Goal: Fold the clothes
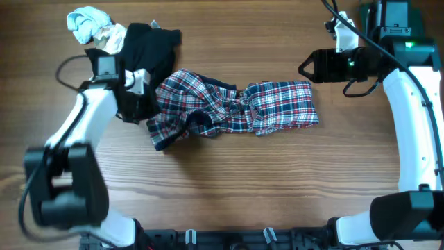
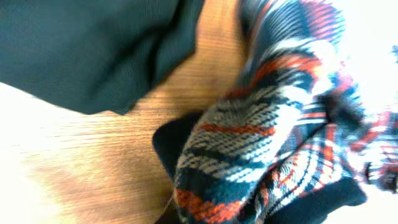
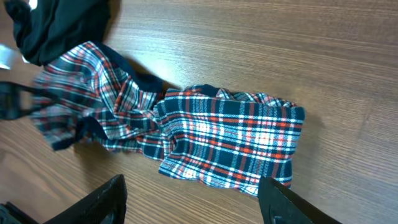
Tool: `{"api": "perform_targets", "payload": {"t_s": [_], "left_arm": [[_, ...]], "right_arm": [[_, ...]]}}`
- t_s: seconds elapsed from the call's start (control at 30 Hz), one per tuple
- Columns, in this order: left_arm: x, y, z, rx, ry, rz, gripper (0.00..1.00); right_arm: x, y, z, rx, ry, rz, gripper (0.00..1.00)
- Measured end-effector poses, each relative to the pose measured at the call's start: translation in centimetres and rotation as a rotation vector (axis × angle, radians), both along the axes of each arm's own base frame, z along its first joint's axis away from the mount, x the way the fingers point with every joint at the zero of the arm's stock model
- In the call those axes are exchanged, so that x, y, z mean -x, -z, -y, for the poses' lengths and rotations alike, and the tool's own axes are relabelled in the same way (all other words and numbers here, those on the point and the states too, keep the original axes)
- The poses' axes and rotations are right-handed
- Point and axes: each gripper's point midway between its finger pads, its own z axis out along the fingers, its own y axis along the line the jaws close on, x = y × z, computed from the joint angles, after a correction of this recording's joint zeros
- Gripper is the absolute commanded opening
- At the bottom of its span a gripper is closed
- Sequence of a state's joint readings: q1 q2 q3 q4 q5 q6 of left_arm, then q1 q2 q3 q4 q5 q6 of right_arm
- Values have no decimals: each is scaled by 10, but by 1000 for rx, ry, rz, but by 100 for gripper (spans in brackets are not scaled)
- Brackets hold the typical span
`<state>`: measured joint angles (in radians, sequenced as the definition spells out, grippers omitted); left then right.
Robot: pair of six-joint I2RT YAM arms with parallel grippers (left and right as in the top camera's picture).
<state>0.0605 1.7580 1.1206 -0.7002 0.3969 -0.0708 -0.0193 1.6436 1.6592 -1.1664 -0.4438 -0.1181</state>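
The plaid garment [image 1: 236, 104] lies bunched and twisted across the middle of the table, with its navy trim showing at the left end. It also shows in the right wrist view [image 3: 230, 140]. My left gripper [image 1: 139, 97] is at its left end; in the left wrist view the plaid cloth [image 2: 261, 143] fills the space at the jaws and hides the fingers, and it looks gripped. My right gripper [image 1: 305, 67] is open and empty, hovering off the garment's right end. Its fingers [image 3: 196, 208] are spread wide above bare wood.
A black garment [image 1: 149, 45] lies at the back left, partly under my left arm, and shows in the left wrist view [image 2: 93, 50]. A white and pale blue cloth [image 1: 90, 24] is bunched behind it. The table is wood [image 1: 243, 187].
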Motion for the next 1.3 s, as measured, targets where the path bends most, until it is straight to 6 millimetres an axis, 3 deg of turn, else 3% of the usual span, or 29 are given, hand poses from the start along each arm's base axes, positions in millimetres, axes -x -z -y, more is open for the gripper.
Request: {"api": "perform_targets", "payload": {"t_s": [0.07,0.1,0.2,0.27,0.33,0.4,0.5,0.53,0.6,0.63,0.67,0.7,0.77,0.8,0.87,0.9,1.0,1.03,1.07,1.1,1.17,1.3], "left_arm": [[1,-42,-9,-50,-30,97,4],[3,-50,-14,-77,-47,114,4],[12,-64,-33,-171,-122,117,4],[16,-69,-43,-198,-178,112,4],[14,-77,-43,-183,-202,116,4],[0,-91,-28,-147,-194,177,4],[-21,-113,34,-74,-89,306,4],[-26,-124,73,-31,-20,374,4],[-32,-138,122,30,57,462,4],[-33,-144,158,69,110,513,4],[-31,-146,181,101,132,533,4],[-22,-138,217,131,198,537,4],[-28,-136,256,180,228,599,4],[-22,-124,279,197,264,595,4],[-10,-93,313,216,307,555,4],[-10,-85,319,223,304,543,4],[-17,-85,325,254,269,560,5],[-21,-92,328,275,259,588,24],[-24,-97,330,295,248,604,59],[-27,-103,332,312,236,621,100],[-31,-112,335,354,205,641,100],[-30,-114,336,370,188,632,100]], "right_arm": [[0,4,0,0,-1,-11,63],[0,6,0,0,-1,-18,62],[2,27,0,-2,-1,-79,62],[2,30,0,-2,-1,-87,62],[3,30,-1,-2,-3,-88,62],[3,30,-2,-1,-5,-88,62],[6,31,-4,-2,-10,-102,62],[8,31,-4,-2,-10,-110,62],[9,32,-4,-2,-10,-117,62],[11,33,-4,-2,-10,-125,62],[12,33,-4,-2,-10,-129,62],[12,33,-4,-2,-10,-129,62],[12,33,-4,-2,-10,-128,60],[12,33,-4,-2,-10,-128,60],[9,32,-3,-2,-9,-116,60],[7,31,-2,-2,-5,-108,59],[-2,29,13,-8,37,-81,59],[-4,28,20,-17,58,-76,60],[-6,27,26,-27,74,-69,60],[-7,26,34,-39,93,-64,60],[-8,25,42,-51,118,-64,61],[-8,24,43,-58,119,-63,61]]}}
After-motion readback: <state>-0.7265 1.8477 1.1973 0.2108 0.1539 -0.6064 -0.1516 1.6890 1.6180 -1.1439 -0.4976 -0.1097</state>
